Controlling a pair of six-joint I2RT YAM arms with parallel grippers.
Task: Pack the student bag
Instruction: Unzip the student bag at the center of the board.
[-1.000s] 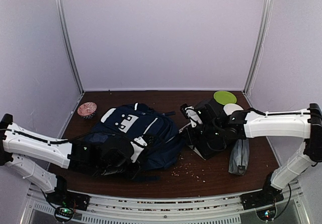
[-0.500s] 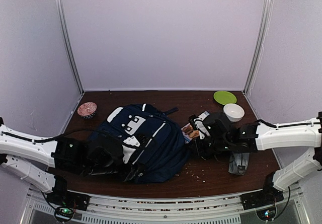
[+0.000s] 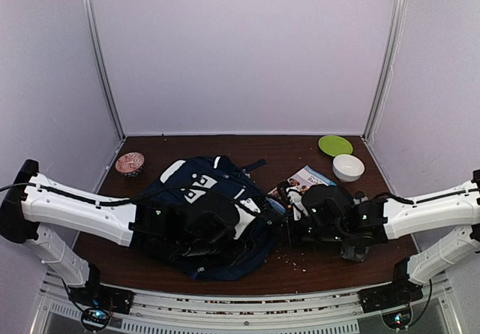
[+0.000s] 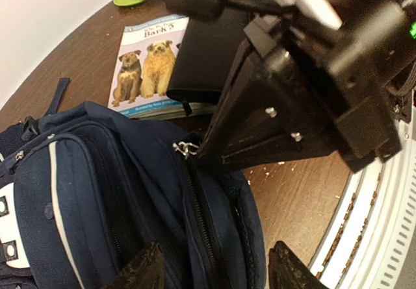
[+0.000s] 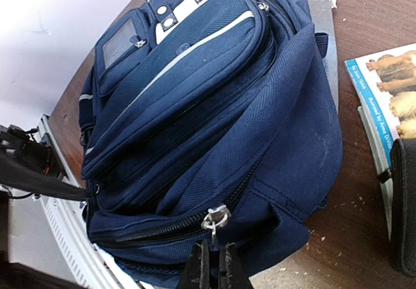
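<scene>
Right gripper (image 5: 212,269) is clenched on the small metal zip pull (image 5: 214,221) at six o'clock of the right wrist view, and the student bag (image 5: 214,107), ribbed navy fabric, bulges across the centre. In the left wrist view, the left gripper (image 4: 214,273) hangs released at six o'clock, jaws wide over the bag's zip, with a glossy dog book (image 4: 146,65) at eleven. From above, the bag lies at seven o'clock on the dark brown table (image 3: 247,150).

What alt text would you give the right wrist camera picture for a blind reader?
A navy blue backpack fills most of the view, lying on a brown table, with the right gripper at the bottom edge pinched shut on its silver zipper pull. A book with dogs on its cover lies to the right of it.
</scene>
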